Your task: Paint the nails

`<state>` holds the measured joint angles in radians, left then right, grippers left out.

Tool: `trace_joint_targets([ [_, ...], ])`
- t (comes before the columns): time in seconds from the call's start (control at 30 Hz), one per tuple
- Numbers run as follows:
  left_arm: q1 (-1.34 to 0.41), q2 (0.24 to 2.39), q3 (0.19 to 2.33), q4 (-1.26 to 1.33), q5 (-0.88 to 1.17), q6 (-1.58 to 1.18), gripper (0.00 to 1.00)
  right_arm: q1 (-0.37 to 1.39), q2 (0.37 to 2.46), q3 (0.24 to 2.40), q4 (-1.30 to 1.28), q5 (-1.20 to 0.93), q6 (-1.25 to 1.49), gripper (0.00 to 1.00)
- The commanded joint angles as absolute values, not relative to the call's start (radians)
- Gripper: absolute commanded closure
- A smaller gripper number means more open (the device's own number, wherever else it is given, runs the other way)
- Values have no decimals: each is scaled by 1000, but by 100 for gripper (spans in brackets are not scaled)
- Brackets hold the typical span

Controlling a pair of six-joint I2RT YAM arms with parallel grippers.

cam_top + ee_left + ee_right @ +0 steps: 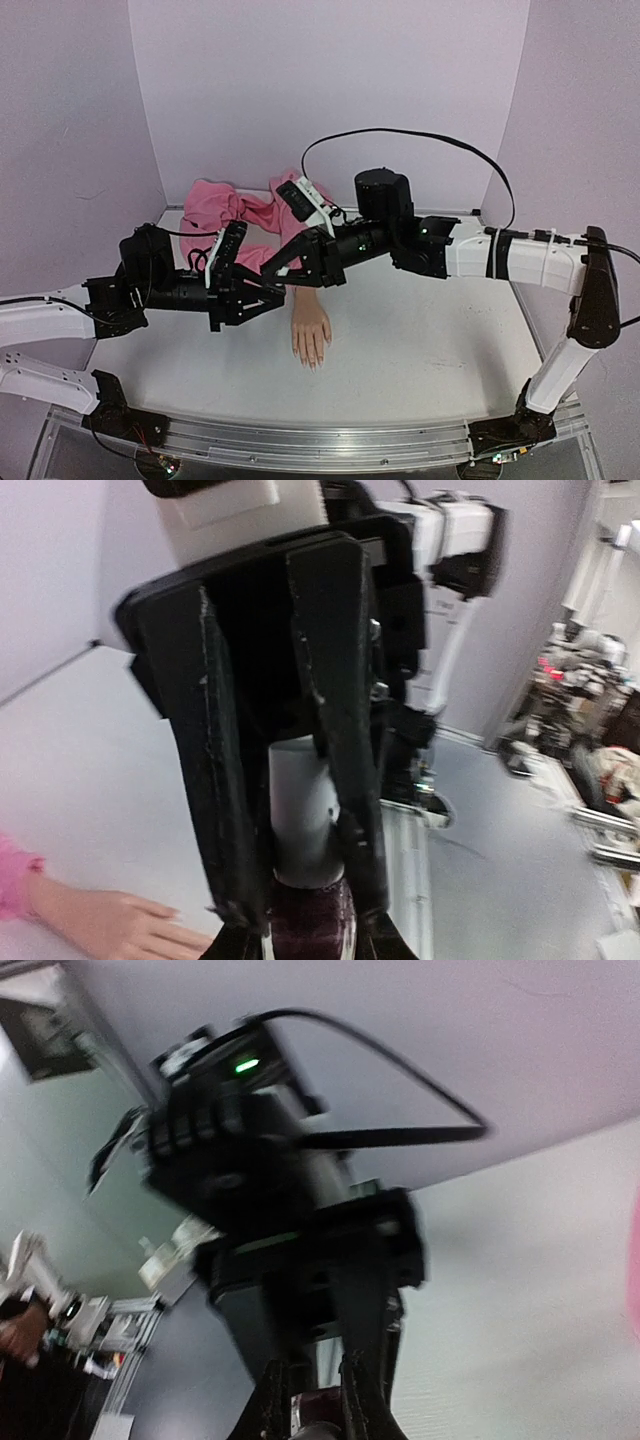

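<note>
My left tool (306,948) clamps a glossy dark purple bottle (310,925); my right tool (300,885) pinches its smooth grey cylindrical cap (303,800). The nails (312,362), on the pale hand (311,335) lying flat on the tabletop (420,330), are too tiny to make out.

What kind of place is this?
Probably a robotics lab: a test table boxed in by plain walls, a mannequin hand as practice target, and cluttered benches beyond.
</note>
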<state>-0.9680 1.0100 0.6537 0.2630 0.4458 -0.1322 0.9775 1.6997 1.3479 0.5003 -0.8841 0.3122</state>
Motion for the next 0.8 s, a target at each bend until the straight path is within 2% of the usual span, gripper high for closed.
trace_joint_targets([
  [0.0, -960, 1017, 730, 356, 973, -188, 100, 1032, 1634, 1327, 582, -1356, 215, 100],
  [0.2, -960, 986, 674, 356, 723, -99, 100, 1032, 1577, 1272, 579, -1210, 195, 100],
  [0.23, -960, 983, 667, 356, 643, -87, 100, 1032, 1568, 1270, 575, -1156, 198, 97],
  [0.4, -969, 960, 640, 313, 272, -19, 100, 1030, 1511, 1275, 484, -788, 212, 39],
  [0.43, -980, 954, 636, 300, 182, -4, 100, 1030, 1505, 1281, 462, -726, 217, 30],
  [0.5, -1015, 942, 628, 289, 3, 46, 100, 1029, 1499, 1295, 417, -568, 267, 22],
  [0.63, -1065, 946, 629, 285, -268, 74, 100, 1030, 1524, 1350, 331, -295, 418, 19],
  [0.77, -1074, 960, 635, 284, -378, 63, 100, 1033, 1586, 1414, 328, -264, 536, 27],
])
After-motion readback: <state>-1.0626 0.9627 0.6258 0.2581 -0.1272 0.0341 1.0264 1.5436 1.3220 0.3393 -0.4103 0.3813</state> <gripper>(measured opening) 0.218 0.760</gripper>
